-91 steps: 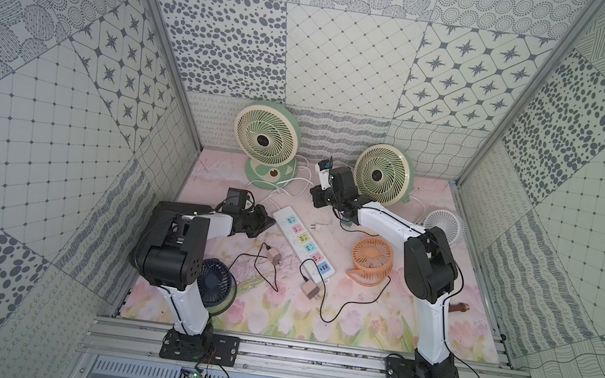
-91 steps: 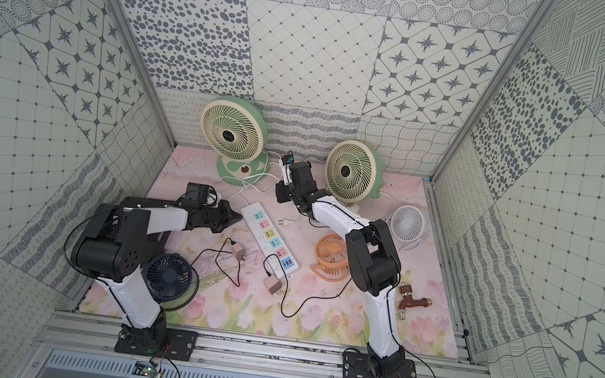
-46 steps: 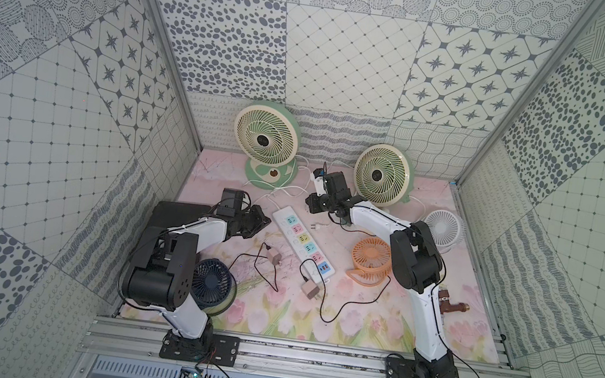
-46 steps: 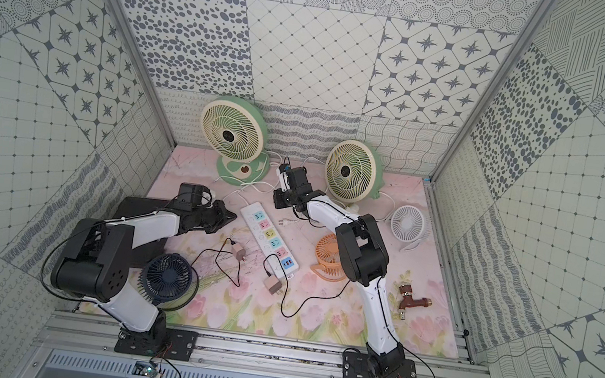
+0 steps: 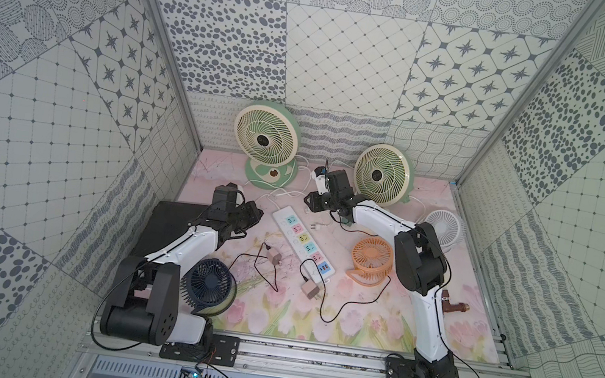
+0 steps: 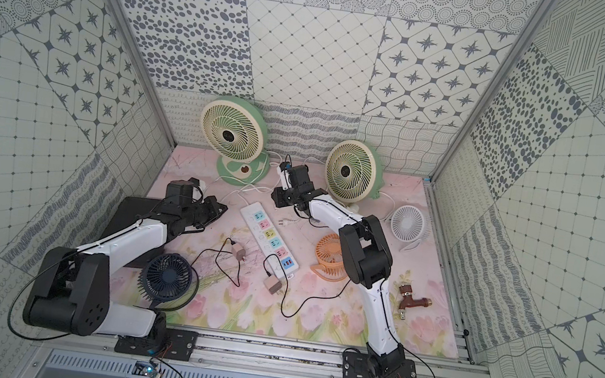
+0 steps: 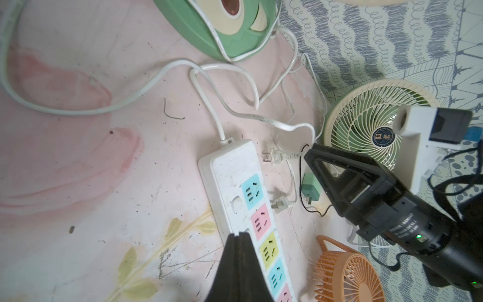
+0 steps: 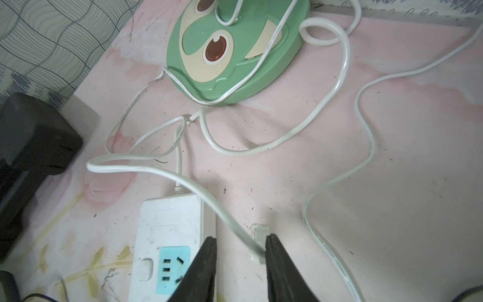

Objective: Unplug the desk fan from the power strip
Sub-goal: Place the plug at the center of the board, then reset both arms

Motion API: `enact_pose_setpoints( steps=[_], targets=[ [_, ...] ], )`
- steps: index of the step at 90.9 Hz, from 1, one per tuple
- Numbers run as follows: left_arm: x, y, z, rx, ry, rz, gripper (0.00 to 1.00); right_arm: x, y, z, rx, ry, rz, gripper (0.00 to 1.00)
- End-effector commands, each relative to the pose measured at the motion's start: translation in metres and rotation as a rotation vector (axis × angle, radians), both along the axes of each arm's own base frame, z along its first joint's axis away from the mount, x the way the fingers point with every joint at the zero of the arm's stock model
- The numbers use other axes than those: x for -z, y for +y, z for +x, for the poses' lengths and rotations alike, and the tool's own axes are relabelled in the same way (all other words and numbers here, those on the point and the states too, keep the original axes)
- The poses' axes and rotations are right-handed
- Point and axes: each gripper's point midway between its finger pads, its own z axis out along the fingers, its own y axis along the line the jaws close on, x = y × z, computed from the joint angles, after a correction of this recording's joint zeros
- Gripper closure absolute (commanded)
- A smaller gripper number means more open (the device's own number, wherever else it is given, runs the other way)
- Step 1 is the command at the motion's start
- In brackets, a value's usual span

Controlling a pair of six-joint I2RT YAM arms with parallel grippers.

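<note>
Power strip [image 5: 301,243] position: flat on the pink floral counter [image 5: 365,329], between the two arms and set diagonally. Its white cord [image 7: 217,117] leaves the end nearest the back wall. In the left wrist view, the blue, pink and yellow sockets at that end are empty.

A large green fan [image 5: 265,139] stands upright at the back wall. A second green fan [image 5: 382,174] stands to its right, just behind the right wrist.

A dark blue fan [image 5: 209,285] sits beside the left arm's base. An orange fan [image 5: 371,256] lies to the right of the strip. A small white fan [image 5: 445,226] stands near the right wall.

Left fingers [image 7: 232,261]: pressed together with no gap and nothing between them, near the strip's cord end on its left side.

Right fingers [image 8: 203,266]: apart with a clear gap, gripping nothing, low over the counter just right of the strip's cord end.

A white plug [image 7: 273,157] lies on the counter just beyond the right fingertips. It is out of the strip, with its prongs toward it. Its thin cord passes through the finger gap, and contact there cannot be determined.
</note>
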Motion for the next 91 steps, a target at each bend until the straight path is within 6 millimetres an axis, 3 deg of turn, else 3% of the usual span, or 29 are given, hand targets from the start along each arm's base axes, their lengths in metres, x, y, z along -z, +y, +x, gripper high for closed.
enact_pose_setpoints(
  steps=[1, 8, 16, 21, 39, 52, 72, 82, 91],
  targets=[
    [-0.01, 0.025, -0.003, -0.018, -0.089, 0.219, 0.98, -0.066, -0.021, 0.002, 0.016, -0.118, 0.053, 0.53],
    [-0.014, 0.036, -0.006, -0.039, -0.124, 0.302, 0.95, -0.084, -0.041, -0.001, 0.043, -0.149, 0.053, 0.46],
    [-0.016, 0.045, -0.01, -0.051, -0.172, 0.385, 0.89, -0.09, -0.069, -0.005, 0.09, -0.167, 0.047, 0.38],
    [-0.015, 0.048, -0.012, -0.047, -0.2, 0.422, 0.81, -0.099, -0.087, -0.007, 0.125, -0.195, 0.053, 0.33],
    [-0.002, 0.049, -0.014, -0.007, -0.242, 0.499, 0.52, -0.097, -0.159, -0.027, 0.277, -0.255, 0.03, 0.17],
    [0.012, 0.046, -0.013, 0.024, -0.271, 0.523, 0.38, -0.081, -0.217, -0.043, 0.405, -0.281, -0.009, 0.04],
    [0.024, 0.041, -0.016, 0.06, -0.344, 0.557, 0.18, -0.037, -0.309, -0.058, 0.616, -0.293, -0.074, 0.03],
    [0.024, 0.041, -0.019, 0.063, -0.377, 0.579, 0.02, -0.033, -0.34, -0.064, 0.681, -0.301, -0.08, 0.03],
    [0.022, 0.039, -0.023, 0.066, -0.426, 0.603, 0.01, -0.028, -0.354, -0.07, 0.716, -0.313, -0.134, 0.03]
  ],
)
